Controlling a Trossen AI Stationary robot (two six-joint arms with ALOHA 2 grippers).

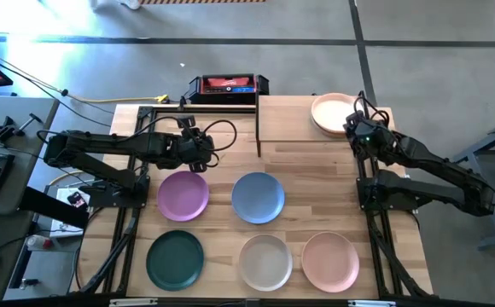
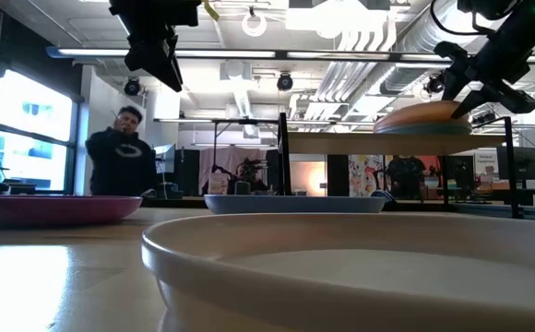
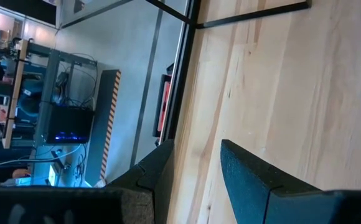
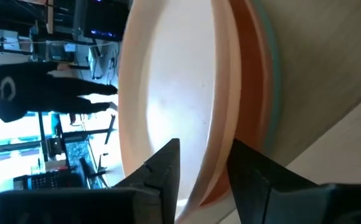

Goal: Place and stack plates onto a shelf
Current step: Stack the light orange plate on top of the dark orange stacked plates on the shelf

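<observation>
Two matte-black jointed arms (image 1: 111,149) trailing looped black cables.

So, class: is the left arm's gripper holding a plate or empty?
Empty. The left gripper has its fingers apart with only bare table between them, and it hovers above the table beside the purple plate.

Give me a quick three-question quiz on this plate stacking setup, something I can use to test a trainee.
1. How many plates lie on the tabletop, off the shelf?
2. True or false: the left hand holds a plate.
3. The right hand is at the stack of plates. Where on the shelf is that stack? A) its right end B) its left end C) its middle

Key:
1. Five: purple plate, blue plate, dark green plate, beige plate, pink plate.
2. False: it hovers open and empty above the table, near the purple plate.
3. A
</observation>
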